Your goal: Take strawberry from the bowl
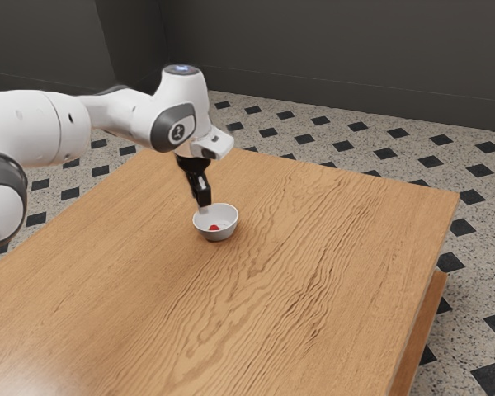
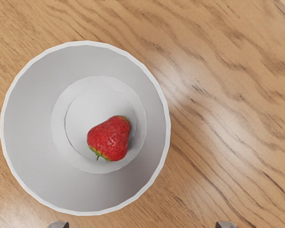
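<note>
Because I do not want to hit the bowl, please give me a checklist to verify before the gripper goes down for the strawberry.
1. Strawberry inside the bowl: ok, on its bottom, off-centre.
2. Bowl upright on the table: ok.
3. Gripper open and holding nothing: ok.
4. Gripper centred above the strawberry: not ok, it looks off to one side.
5. Enough room for the fingers between strawberry and bowl wall: cannot tell.

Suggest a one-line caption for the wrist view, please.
Seen from above, a red strawberry lies inside a round, smooth white bowl on a brown wood-grained table.
</note>
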